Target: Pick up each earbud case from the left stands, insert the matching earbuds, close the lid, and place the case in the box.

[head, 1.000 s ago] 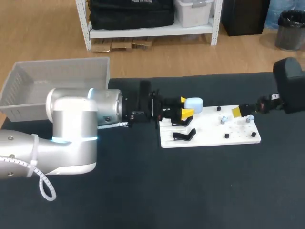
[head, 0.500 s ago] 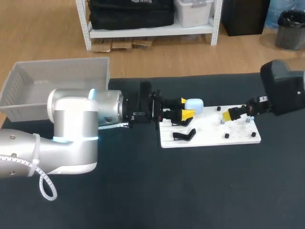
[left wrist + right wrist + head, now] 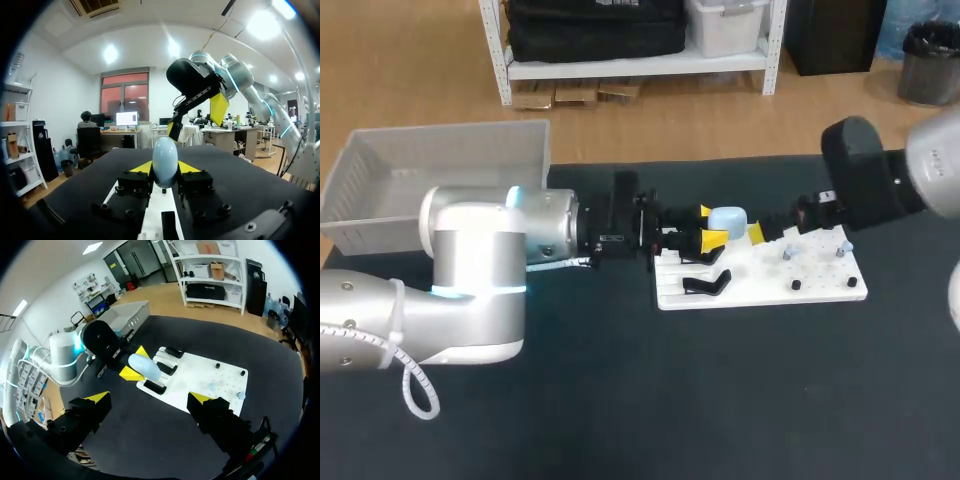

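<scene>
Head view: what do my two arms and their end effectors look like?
Left arm: rounded silver housings, a glowing blue ring, a white coiled cable, black wrist. Right arm: silver link, black wrist. Left end effector and right end effector: black with yellow tips.

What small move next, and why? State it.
Probably ease the right end effector onto the case lid to open it: the left end effector grips the case, apparently closed; the right one is open beside it; earbuds lie on the board.
</scene>
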